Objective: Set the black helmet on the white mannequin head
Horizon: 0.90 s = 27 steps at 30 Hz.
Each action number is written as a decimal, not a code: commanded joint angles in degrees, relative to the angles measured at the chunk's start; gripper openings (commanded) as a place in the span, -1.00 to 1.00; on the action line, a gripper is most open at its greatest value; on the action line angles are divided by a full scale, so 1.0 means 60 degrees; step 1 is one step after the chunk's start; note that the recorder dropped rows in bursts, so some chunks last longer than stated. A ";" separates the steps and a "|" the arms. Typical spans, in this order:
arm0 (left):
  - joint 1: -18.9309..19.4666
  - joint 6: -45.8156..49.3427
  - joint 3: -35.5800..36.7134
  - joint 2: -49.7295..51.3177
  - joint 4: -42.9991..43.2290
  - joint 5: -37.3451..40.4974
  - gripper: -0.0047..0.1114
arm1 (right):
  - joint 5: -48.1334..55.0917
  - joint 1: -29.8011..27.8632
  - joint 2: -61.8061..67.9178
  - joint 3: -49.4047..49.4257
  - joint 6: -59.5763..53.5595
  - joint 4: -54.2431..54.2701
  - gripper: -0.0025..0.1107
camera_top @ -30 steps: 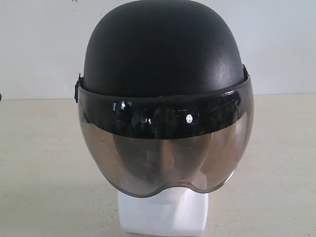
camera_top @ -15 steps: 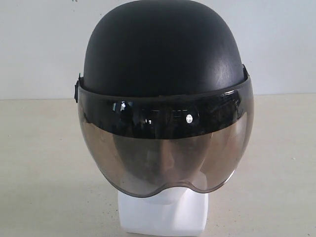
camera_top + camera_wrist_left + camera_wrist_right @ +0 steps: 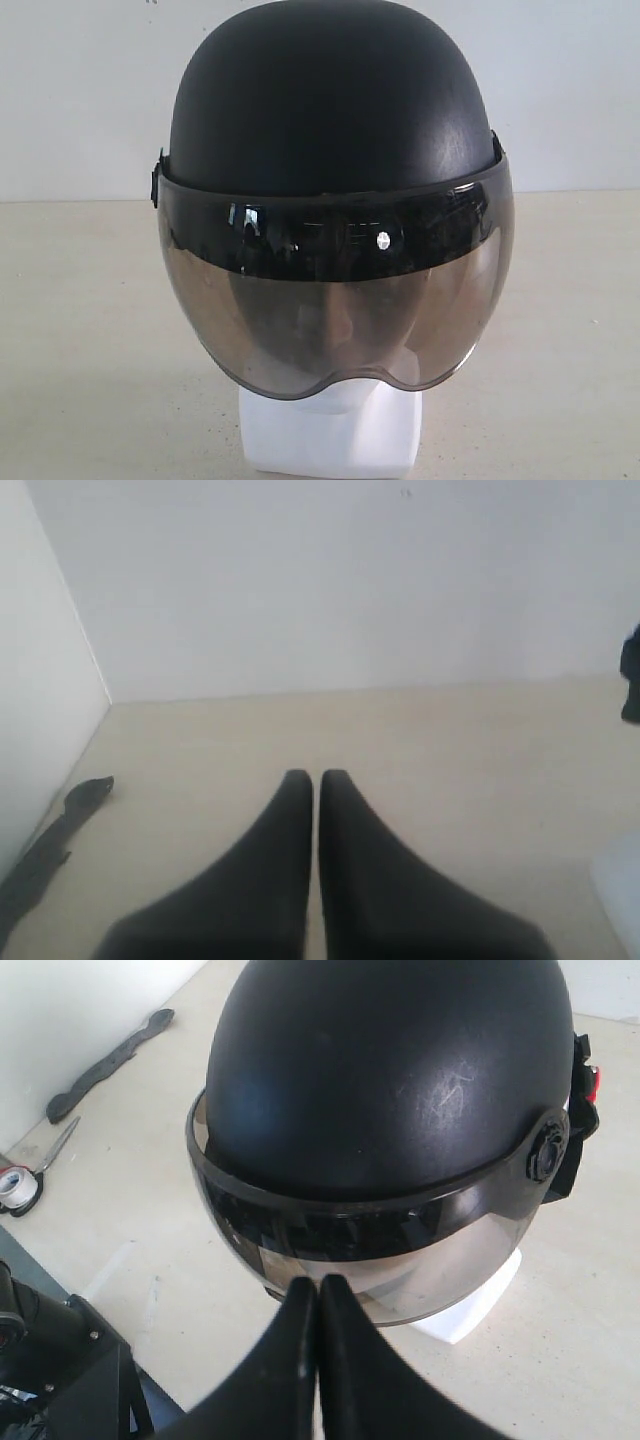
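The black helmet [image 3: 330,100] sits on the white mannequin head [image 3: 330,435], its smoky visor [image 3: 335,300] down over the face; only the squared neck base shows below. In the right wrist view the helmet [image 3: 390,1070] and a corner of the white base [image 3: 470,1310] lie just beyond my right gripper [image 3: 318,1285], which is shut on nothing and apart from the visor. My left gripper [image 3: 316,778] is shut and empty over bare table; a sliver of the helmet [image 3: 630,675] shows at that view's edge. Neither gripper appears in the exterior view.
A beige table [image 3: 80,330] meets a white wall [image 3: 80,90] behind. A long black strap-like piece [image 3: 105,1065] lies near the wall, also the black piece [image 3: 45,855] in the left wrist view. Scissors [image 3: 50,1155] and a tape roll [image 3: 15,1188] lie near dark robot hardware [image 3: 60,1360].
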 commanded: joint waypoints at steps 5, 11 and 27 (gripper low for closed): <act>-0.0019 -0.1589 0.0219 -0.2189 -0.0051 -0.0016 -0.84 | -0.0082 -0.0003 -0.0036 -0.0040 -0.0032 0.0019 -0.96; -0.0019 -0.1692 0.1658 -0.2189 -0.0074 -0.0894 -0.84 | -0.0122 -0.0003 -0.0036 -0.0040 -0.0032 0.0042 -0.96; -0.0019 -0.3264 0.8906 -0.2189 -0.0047 -0.8184 -0.84 | -0.0182 -0.0003 -0.0036 -0.0040 -0.0032 0.0042 -0.96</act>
